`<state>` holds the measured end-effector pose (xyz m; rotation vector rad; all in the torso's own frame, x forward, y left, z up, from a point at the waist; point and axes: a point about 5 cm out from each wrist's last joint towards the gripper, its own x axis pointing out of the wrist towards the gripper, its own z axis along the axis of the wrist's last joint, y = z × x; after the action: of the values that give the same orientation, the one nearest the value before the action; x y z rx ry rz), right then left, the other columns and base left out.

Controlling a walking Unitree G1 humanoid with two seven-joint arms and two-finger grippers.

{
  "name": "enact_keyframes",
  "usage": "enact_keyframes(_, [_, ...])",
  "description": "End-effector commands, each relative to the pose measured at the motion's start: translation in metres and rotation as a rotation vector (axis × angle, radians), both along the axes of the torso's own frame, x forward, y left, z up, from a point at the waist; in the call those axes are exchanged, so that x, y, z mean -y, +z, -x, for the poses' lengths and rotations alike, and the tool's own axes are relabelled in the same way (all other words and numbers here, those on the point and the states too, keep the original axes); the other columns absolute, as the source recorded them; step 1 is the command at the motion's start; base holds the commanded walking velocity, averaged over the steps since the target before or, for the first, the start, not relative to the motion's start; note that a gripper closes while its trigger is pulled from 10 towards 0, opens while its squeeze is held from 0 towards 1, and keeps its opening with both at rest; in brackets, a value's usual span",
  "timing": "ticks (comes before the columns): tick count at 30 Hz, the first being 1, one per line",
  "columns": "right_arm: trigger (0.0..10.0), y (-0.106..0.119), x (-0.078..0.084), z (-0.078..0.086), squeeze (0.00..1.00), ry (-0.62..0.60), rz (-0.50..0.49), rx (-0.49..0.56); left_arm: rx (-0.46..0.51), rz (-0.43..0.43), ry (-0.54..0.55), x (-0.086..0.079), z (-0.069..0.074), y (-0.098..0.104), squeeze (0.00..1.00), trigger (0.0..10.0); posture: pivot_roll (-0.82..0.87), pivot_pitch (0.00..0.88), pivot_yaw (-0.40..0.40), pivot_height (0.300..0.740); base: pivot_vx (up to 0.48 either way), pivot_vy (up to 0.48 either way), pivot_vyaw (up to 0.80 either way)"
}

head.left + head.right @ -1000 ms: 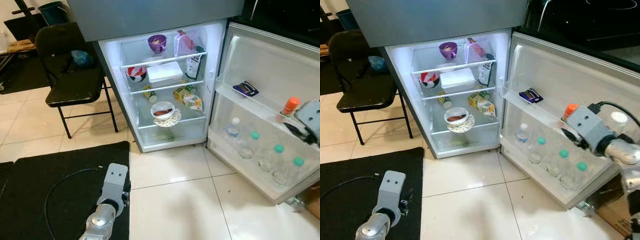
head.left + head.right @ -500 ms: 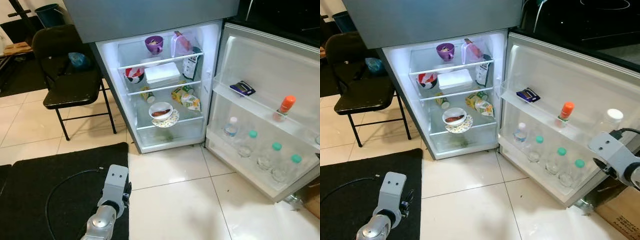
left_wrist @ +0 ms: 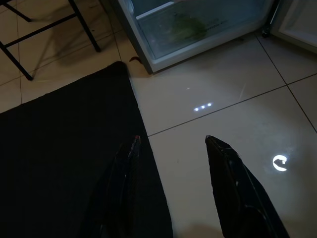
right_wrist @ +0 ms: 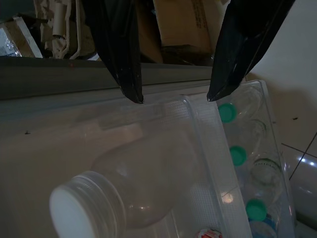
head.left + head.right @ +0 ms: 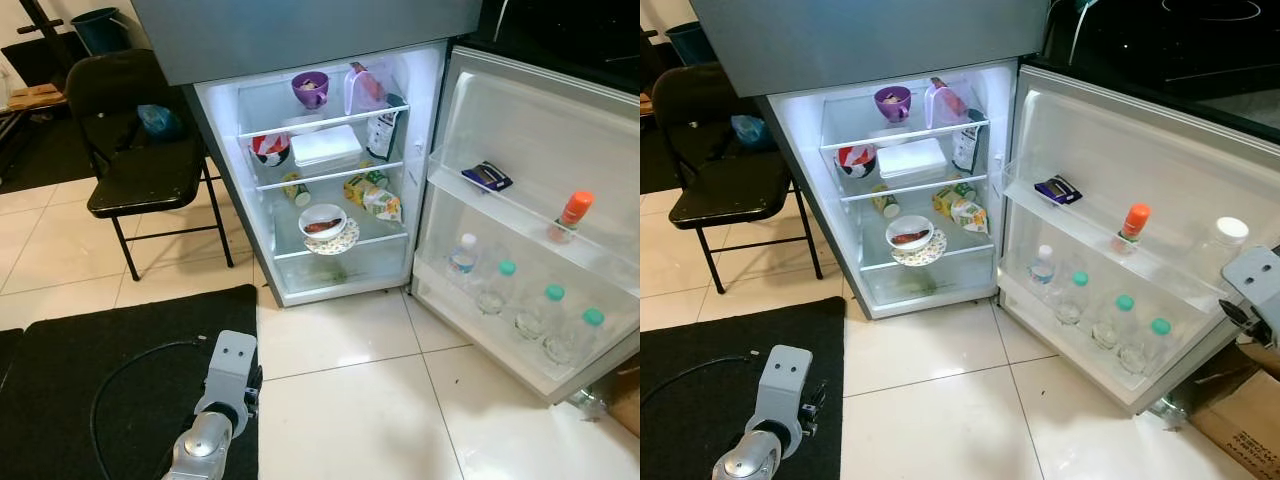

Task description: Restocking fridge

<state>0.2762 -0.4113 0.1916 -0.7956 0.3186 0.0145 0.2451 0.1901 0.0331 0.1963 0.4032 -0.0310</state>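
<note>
Left eye view: the fridge (image 5: pixel 330 170) stands open, shelves lit and stocked with a purple bowl (image 5: pixel 312 87), a white box (image 5: pixel 329 146) and a plate with a bowl (image 5: pixel 328 226). Right of the fridge body, the open door (image 5: pixel 530 230) carries a dark packet (image 5: pixel 487 177), an orange-capped bottle (image 5: pixel 570 215) and green-capped bottles (image 5: pixel 548 312) on its lower rack. The left arm (image 5: pixel 215 410) hangs low over a black mat (image 5: pixel 110 390); a black chair (image 5: pixel 135 150) stands left of the fridge.

Right eye view: the right arm's wrist block (image 5: pixel 1255 290) sits at the door's outer end, just beside a clear white-capped bottle (image 5: pixel 1223 240) on the upper door shelf.

Left wrist view: left gripper (image 3: pixel 171 144) spread apart, empty, above floor tile and mat edge.

Right wrist view: right gripper (image 4: pixel 173 96) spread apart, holding nothing, near that bottle (image 4: pixel 114 193).

Progress: judging by this, the bottle is placed; more items may remain.

Obstruction: a cardboard box (image 5: pixel 1240 420) under the door's end.
</note>
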Motion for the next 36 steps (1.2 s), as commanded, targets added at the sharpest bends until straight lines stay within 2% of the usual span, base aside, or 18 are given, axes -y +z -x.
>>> enact_keyframes(1, [10.0,-0.008,-0.002,0.0,0.0,0.01,-0.004,-0.024,-0.023,0.004,0.004,0.001,0.004,-0.005,0.0,10.0,-0.12,0.179,0.093,0.74,0.0,0.0,0.0])
enact_keyframes(9, [10.0,-0.024,-0.018,-0.013,0.0,-0.001,-0.002,-0.034,-0.02,0.0,0.008,-0.001,0.004,-0.004,0.0,10.0,-0.1,0.18,0.094,0.74,0.0,0.0,0.0])
enact_keyframes(17, [10.0,-0.025,-0.018,-0.02,0.0,-0.076,0.073,-0.007,-0.018,-0.003,0.016,-0.003,0.006,-0.004,0.0,10.0,-0.09,0.177,0.092,0.74,0.0,0.0,0.0])
enact_keyframes(20, [10.0,-0.025,-0.017,-0.02,0.0,-0.08,0.072,-0.007,-0.018,-0.003,0.017,-0.004,0.006,-0.004,0.0,10.0,-0.09,0.174,0.092,0.74,0.0,0.0,0.0])
enact_keyframes(23, [10.0,-0.029,-0.018,-0.019,0.0,-0.045,0.056,-0.062,-0.018,-0.003,0.016,-0.004,0.006,-0.004,0.0,10.0,-0.09,0.173,0.092,0.74,0.0,0.0,0.0])
enact_keyframes(25, [10.0,-0.035,-0.023,-0.017,0.0,0.022,0.031,-0.13,-0.017,-0.002,0.013,-0.003,0.005,-0.004,0.0,10.0,-0.1,0.171,0.091,0.74,0.0,0.0,0.0])
enact_keyframes(29, [10.0,-0.038,-0.026,-0.016,0.0,0.057,0.008,-0.153,-0.017,-0.001,0.012,-0.003,0.005,-0.004,0.0,10.0,-0.1,0.17,0.091,0.74,0.0,0.0,0.0])
enact_keyframes(36, [10.0,-0.045,-0.048,-0.021,0.0,0.218,-0.071,-0.21,-0.018,0.001,0.006,-0.001,0.004,-0.004,0.0,10.0,-0.1,0.17,0.093,0.74,0.0,0.0,0.0])
